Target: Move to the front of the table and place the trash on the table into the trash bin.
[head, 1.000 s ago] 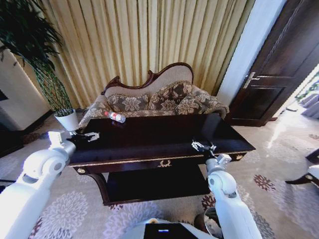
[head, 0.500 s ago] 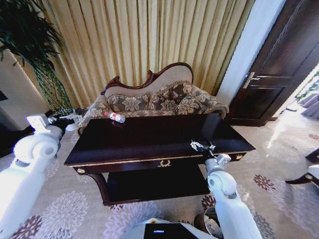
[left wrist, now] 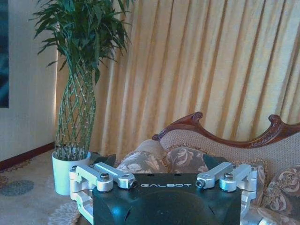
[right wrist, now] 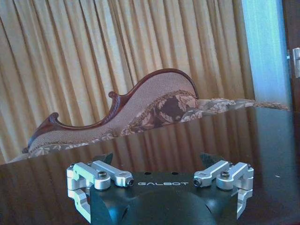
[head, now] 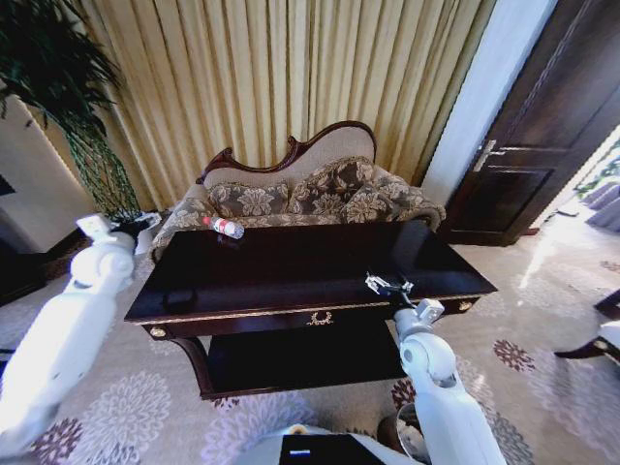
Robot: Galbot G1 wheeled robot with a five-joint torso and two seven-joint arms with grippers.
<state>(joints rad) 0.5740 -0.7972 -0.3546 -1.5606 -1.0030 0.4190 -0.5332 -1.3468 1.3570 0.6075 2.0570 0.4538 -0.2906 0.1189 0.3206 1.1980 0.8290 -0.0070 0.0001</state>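
**Bottle waits at the far edge**

The bottle, clear plastic with a red label, lies on its side at the tabletop's far left edge, near the sofa. It is probably light, smooth and apt to roll or crush; the labelled middle looks the safest hold. The right tool hovers low over the near right edge, spread wide and empty. The left tool is raised beyond the left end, also wide, near the potted plant.
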